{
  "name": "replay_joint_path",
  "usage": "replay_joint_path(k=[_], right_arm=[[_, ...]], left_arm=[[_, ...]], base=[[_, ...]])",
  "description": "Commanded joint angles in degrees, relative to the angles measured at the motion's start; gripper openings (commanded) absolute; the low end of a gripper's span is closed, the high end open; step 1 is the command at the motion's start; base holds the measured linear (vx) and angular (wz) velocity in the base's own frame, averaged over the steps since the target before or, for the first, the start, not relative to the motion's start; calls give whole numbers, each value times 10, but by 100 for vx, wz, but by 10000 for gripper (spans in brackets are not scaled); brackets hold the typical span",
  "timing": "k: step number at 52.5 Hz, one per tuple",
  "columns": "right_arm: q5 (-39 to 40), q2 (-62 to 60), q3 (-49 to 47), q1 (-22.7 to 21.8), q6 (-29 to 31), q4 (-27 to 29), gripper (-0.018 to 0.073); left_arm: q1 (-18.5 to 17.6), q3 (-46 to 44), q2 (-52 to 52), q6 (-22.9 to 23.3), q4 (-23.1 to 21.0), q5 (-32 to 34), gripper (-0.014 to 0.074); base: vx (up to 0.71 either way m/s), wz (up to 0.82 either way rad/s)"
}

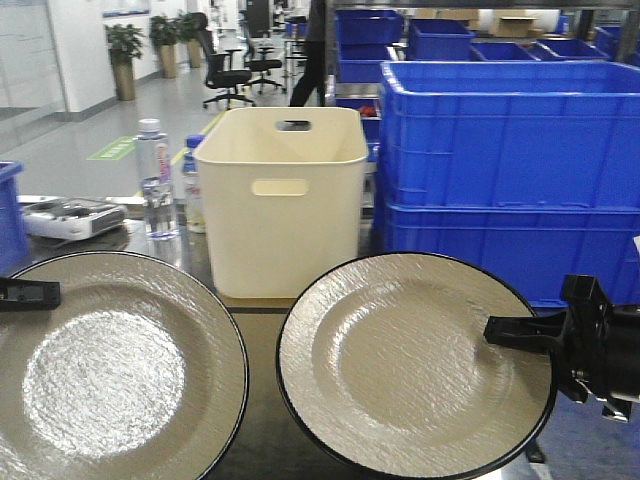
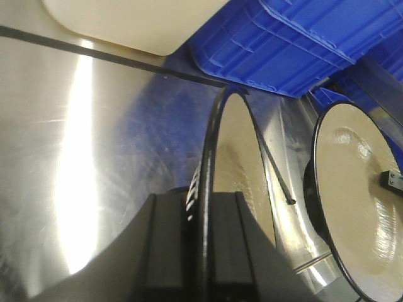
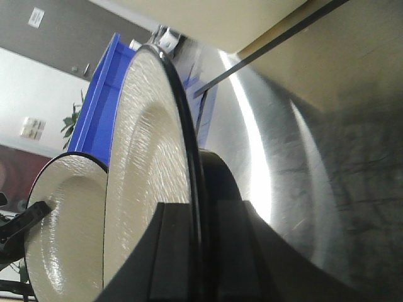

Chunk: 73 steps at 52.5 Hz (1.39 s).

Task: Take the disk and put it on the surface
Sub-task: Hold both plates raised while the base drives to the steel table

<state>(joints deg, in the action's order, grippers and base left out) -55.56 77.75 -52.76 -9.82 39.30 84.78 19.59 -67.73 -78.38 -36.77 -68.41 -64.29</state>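
Two disks are held by their rims over the shiny grey counter (image 2: 63, 126): the left disk (image 1: 110, 370) is clamped in the left end effector (image 2: 203, 214), the right disk (image 1: 410, 365) in the right end effector (image 3: 198, 220). Behind them a cream bin (image 1: 283, 190) and stacked blue crates (image 1: 500, 170) are seen.

beige black-rimmed left disk (image 1: 110, 370), right disk (image 1: 410, 365), above shiny surface (image 2: 50, 157)

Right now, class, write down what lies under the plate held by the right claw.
Below the plate, gripped at its rim by the right claw, the wrist view shows the shiny metal tabletop crossed by a black tape line. From the front, the plate hides that surface.
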Motion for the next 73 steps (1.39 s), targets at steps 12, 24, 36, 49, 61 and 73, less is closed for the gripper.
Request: replay_joint_path(k=[12, 24, 36, 49, 61, 73], right_arm=[[-31, -21, -22, -2, -3, 71, -9], [-31, -21, -22, -2, -3, 71, -9], [-31, -21, -22, -2, -3, 71, -9], [-26, -21, -22, -2, -3, 71, -9], [4, -21, -22, -2, -3, 73, -9], [35, -21, -22, -2, -3, 73, -9]], left_arm=[[-2, -19, 22, 9, -82, -1, -8], [-2, -19, 22, 9, -82, -1, -8], [-2, -19, 22, 9, -82, -1, -8], [-2, -19, 22, 9, -82, -1, -8], [-2, -19, 22, 9, -82, 5, -8], [-2, -19, 19, 5, -81, 26, -8]], base=[[6, -23], [1, -5], [0, 0], [0, 0], [0, 0], [0, 0]])
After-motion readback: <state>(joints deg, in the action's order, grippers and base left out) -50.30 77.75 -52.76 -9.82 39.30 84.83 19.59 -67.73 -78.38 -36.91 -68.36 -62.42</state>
